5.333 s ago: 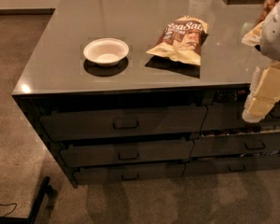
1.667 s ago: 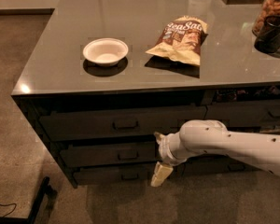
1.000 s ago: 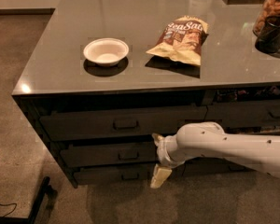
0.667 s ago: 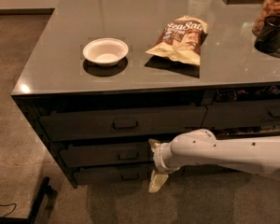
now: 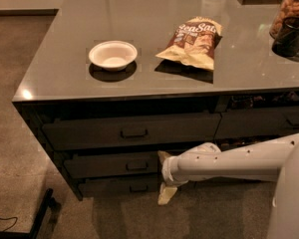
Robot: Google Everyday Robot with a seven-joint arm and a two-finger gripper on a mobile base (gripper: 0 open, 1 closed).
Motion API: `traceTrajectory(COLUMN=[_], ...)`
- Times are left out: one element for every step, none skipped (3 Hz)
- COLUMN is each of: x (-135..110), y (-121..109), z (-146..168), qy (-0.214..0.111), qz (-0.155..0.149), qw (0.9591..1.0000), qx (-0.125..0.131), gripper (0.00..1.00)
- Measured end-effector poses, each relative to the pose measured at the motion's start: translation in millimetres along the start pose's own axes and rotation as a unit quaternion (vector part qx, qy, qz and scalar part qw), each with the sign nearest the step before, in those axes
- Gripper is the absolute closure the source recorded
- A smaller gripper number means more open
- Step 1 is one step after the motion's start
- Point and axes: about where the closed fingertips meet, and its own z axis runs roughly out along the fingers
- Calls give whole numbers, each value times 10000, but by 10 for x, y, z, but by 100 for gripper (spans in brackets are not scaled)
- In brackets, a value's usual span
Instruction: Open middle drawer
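Note:
The middle drawer (image 5: pixel 109 165) is the medium-height dark front in the left stack of three, with a small bar handle (image 5: pixel 137 166) at its centre. It lies between the taller top drawer (image 5: pixel 89 132) and the slim bottom drawer (image 5: pixel 109 187). My gripper (image 5: pixel 165 176) is at the end of the white arm (image 5: pixel 229 161), which reaches in from the right. It sits just right of the handle at the drawer's right end. Its cream fingers are spread one above the other, the upper fingertip (image 5: pixel 163 156) by the drawer front and the lower (image 5: pixel 166 195) near the floor. It holds nothing.
The grey counter (image 5: pixel 154 39) carries a white bowl (image 5: pixel 112 55), a snack bag (image 5: pixel 193 41), a jar (image 5: pixel 290 9) and a dark cup (image 5: pixel 289 36). More drawers (image 5: pixel 261 122) sit to the right. A dark base part (image 5: pixel 42 213) lies on the carpet at lower left.
The arm came down from the counter's right side to the drawer fronts. In the last second the gripper has slid left, toward the middle drawer's handle.

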Motion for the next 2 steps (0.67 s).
traceTrajectory(x=[72, 85], y=[-111, -255], z=[158, 292], qy=[-63, -187], qz=[68, 132], qw=[9999, 9994], qx=[135, 275], gripper=[0, 0])
